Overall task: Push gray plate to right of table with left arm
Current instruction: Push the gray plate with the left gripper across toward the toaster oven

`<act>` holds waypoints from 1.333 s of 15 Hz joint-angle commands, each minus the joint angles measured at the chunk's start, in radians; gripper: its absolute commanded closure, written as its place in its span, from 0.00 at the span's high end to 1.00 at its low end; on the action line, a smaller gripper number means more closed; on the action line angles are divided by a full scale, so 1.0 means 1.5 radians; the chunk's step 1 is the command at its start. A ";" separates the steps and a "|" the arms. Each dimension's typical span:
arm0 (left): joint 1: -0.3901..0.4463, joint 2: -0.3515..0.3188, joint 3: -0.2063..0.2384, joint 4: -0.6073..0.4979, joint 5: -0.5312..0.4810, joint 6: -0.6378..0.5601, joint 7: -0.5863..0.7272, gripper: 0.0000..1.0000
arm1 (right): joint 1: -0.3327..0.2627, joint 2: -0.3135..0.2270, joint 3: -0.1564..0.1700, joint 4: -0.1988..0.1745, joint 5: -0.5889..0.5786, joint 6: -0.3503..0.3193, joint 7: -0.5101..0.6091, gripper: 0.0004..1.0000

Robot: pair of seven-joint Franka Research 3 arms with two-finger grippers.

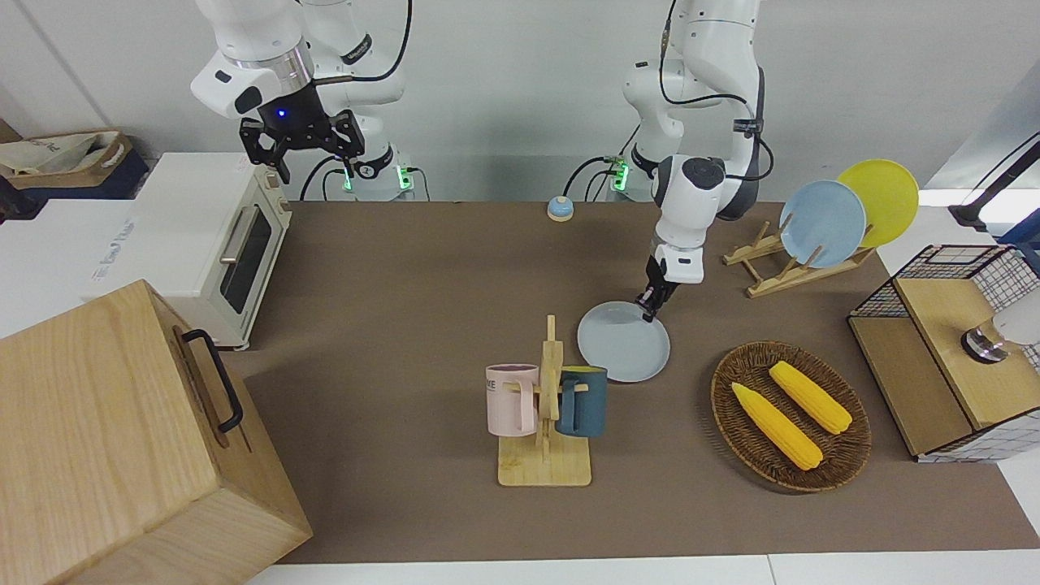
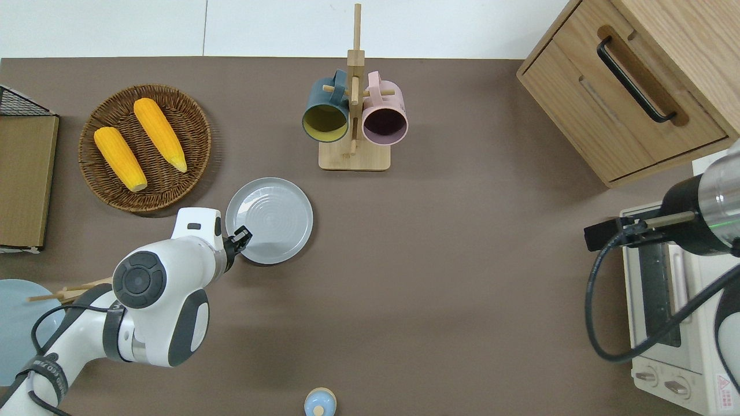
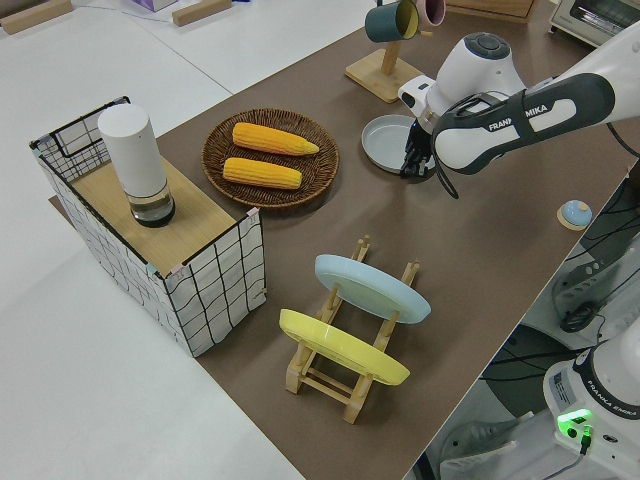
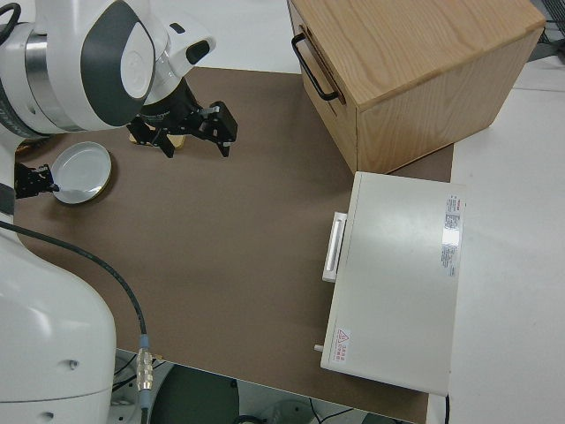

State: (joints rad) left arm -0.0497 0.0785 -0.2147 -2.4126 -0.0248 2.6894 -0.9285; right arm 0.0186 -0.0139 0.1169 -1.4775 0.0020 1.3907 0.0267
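Robot lab w/ mock kitchen: two arms (image 1: 699, 122), toaster oven (image 1: 207, 244).

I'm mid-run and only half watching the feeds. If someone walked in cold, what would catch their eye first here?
Probably the left gripper down at the rim of the gray plate, at its edge nearest the left arm's end of the brown table. Next, the two yellow corn cobs in the wicker basket beside the plate, and the mug rack with a teal and a pink mug, farther from the robots. The right arm is parked.
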 commanded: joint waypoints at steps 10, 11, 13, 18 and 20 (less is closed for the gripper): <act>-0.162 0.024 0.005 0.024 0.097 -0.004 -0.297 0.00 | -0.013 -0.002 0.009 0.005 0.007 -0.010 0.001 0.98; -0.176 0.032 0.005 0.038 0.097 -0.005 -0.316 0.00 | -0.013 -0.002 0.010 0.005 0.007 -0.010 0.001 0.98; -0.210 0.050 0.006 0.066 0.099 -0.034 -0.354 0.00 | -0.013 -0.002 0.009 0.005 0.007 -0.010 0.001 0.98; -0.275 0.112 0.005 0.161 0.146 -0.094 -0.462 0.00 | -0.013 -0.002 0.009 0.005 0.007 -0.010 0.001 0.98; -0.295 0.140 0.005 0.198 0.180 -0.117 -0.512 0.00 | -0.013 -0.002 0.010 0.005 0.007 -0.010 0.002 0.98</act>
State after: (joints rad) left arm -0.4397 0.1919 -0.2185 -2.2285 0.1698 2.5807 -1.5856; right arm 0.0186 -0.0139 0.1169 -1.4775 0.0020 1.3907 0.0267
